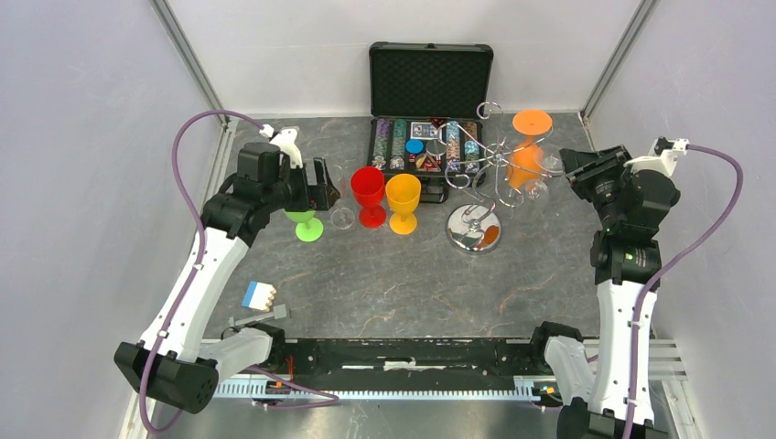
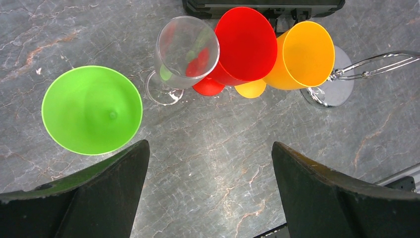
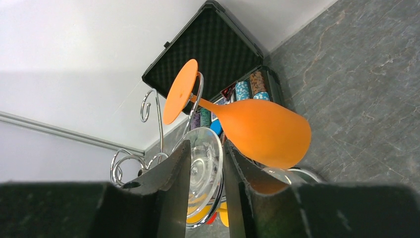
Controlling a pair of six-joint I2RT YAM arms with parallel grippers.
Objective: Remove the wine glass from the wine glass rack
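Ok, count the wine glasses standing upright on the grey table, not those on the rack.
4: a lime-green plastic glass leftmost, a clear glass beside it, then a red plastic glass and a yellow-orange plastic glass nearest the silver wire rack. No others seem hidden.

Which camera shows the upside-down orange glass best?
The right wrist camera: the orange glass fills the middle, with foot, stem and bowl all clear. The top camera shows it small, hanging on the wine glass rack. The left wrist camera misses it.
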